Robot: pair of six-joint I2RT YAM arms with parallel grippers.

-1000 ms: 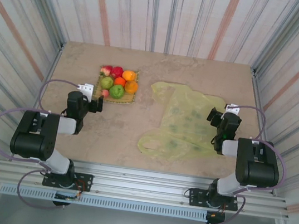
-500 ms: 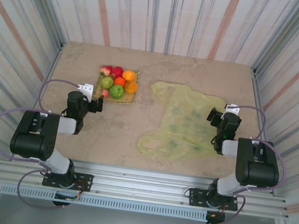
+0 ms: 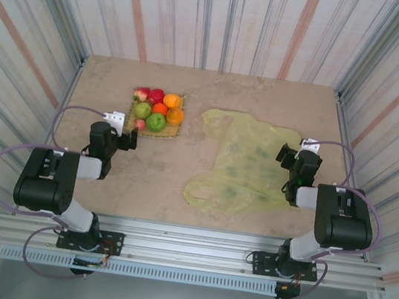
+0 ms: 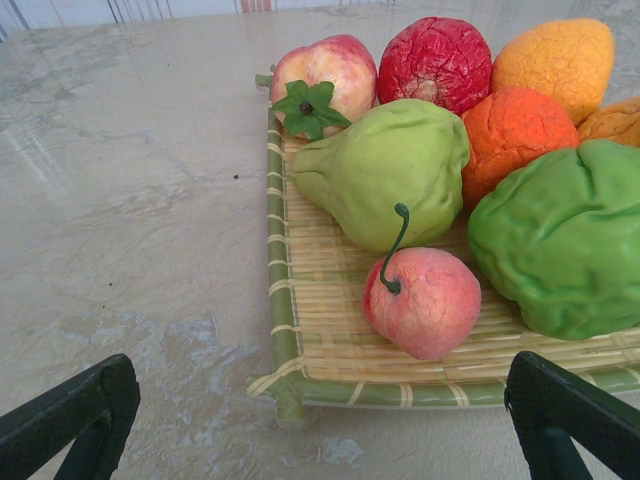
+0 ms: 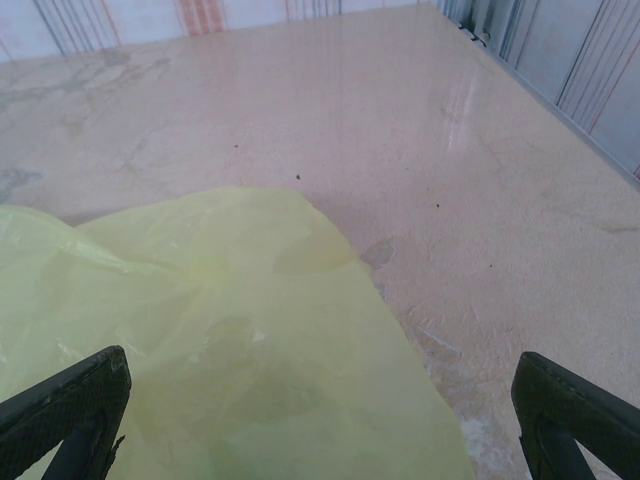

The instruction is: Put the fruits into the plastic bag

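Note:
Several small fruits [image 3: 158,109] in red, green and orange lie piled on a square woven mat [image 3: 163,132] at the back left of the table. Up close I see a pink-red apple [image 4: 422,300], a green pear [image 4: 385,170] and a lumpy green fruit [image 4: 560,235] on the mat [image 4: 330,330]. My left gripper [image 3: 130,139] stands open just in front of the mat's near corner, holding nothing. The pale yellow-green plastic bag [image 3: 242,167] lies flat at centre right. My right gripper [image 3: 286,153] is open over the bag's right edge [image 5: 250,360].
Corrugated striped walls close in the table on three sides. Bare table [image 3: 158,177] lies between the mat and the bag, and more [image 5: 480,200] beyond the bag's right edge. A metal rail [image 3: 194,235] runs along the near edge.

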